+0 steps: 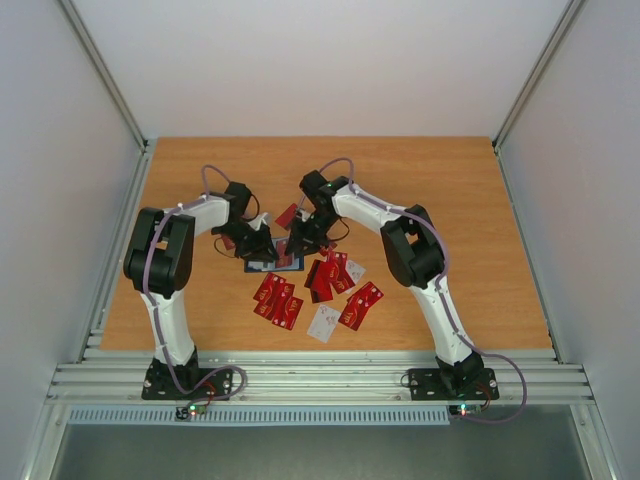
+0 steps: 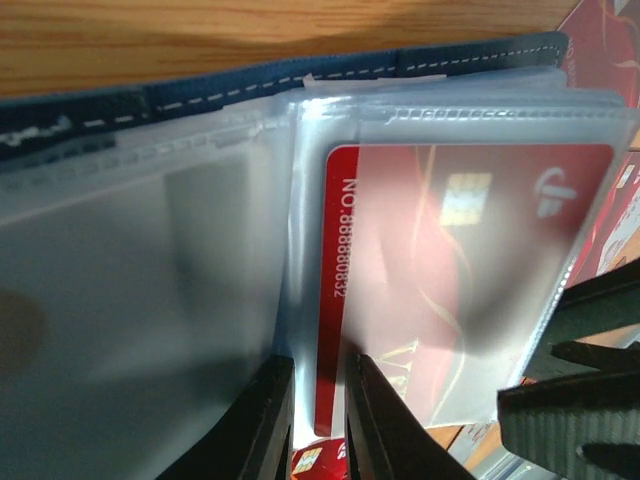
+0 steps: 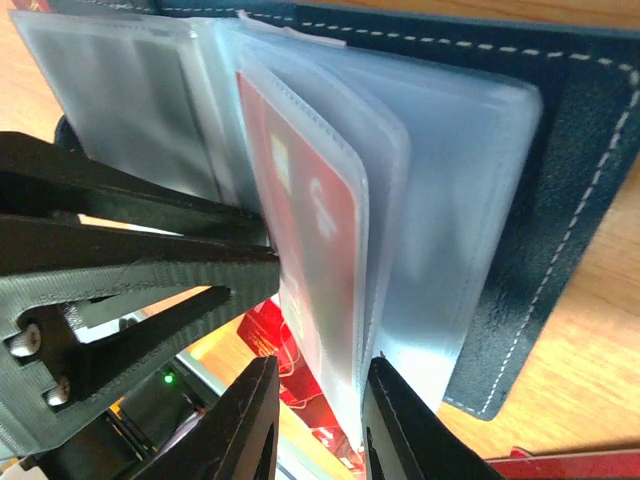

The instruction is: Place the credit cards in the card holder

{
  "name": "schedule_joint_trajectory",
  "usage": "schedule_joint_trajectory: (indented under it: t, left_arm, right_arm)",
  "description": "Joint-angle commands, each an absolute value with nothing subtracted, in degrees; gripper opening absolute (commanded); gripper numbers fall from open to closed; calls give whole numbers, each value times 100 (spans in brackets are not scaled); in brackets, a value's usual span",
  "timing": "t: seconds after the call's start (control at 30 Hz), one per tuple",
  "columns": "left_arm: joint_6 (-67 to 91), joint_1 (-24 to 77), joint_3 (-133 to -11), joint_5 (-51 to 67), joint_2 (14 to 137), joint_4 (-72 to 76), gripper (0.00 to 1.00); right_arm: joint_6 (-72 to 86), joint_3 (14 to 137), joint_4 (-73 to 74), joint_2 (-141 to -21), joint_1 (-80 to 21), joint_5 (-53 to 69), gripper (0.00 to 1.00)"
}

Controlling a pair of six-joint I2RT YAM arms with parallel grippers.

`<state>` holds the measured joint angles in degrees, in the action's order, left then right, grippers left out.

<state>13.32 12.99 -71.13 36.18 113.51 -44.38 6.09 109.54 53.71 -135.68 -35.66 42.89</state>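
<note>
Credit cards (image 1: 320, 290), mostly red, lie scattered on the table (image 1: 450, 200) just in front of the card holder (image 3: 560, 200), navy, white-stitched, open. Both the left gripper (image 2: 318, 425) and right gripper (image 3: 315, 425) are partly open at its clear sleeves (image 3: 450, 200); one sleeved card (image 2: 440, 280) reads "NO:888880832".

table (image 1: 450, 200): wooden, orange-brown; walls (image 1: 320, 60): white; rail (image 1: 320, 380): ribbed metal, near edge

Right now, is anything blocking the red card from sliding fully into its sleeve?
Nothing visible blocks it. The red card is mostly inside the card holder's clear sleeve; the left gripper is partly open at its edge, the right gripper is partly open at the sleeve.
</note>
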Motion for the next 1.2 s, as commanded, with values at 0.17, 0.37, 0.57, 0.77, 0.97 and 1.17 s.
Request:
schedule_joint_trajectory:
  t: [0.17,0.37,0.57,0.77,0.97,1.17]
  left_arm:
    - [1465,1344,-7396,3452,11115,-4689,19]
    - [1517,1272,-7495,3388,10889,-4866,19]
    - [1588,1083,-7357,3278,10446,-4968,19]
    - [1632,872,-7038,3112,9872,-4992,19]
    - [1678,695,-6704,2903,9318,-4966,19]
    - [1688,579,-6427,2732,8871,-4975,19]
  right_arm:
    - [476,11497,5748,-13466,-3681,4227,24]
    - [457,11823,5900,-13622,-3747,4249,24]
    - [448,12229,6082,-13855,-3830,4284,24]
    - [452,12819,6321,-14193,-3948,4349,24]
    - [447,13536,6620,-14588,-4073,4425,24]
    - [565,13889,6624,-14879,-4152,4577,25]
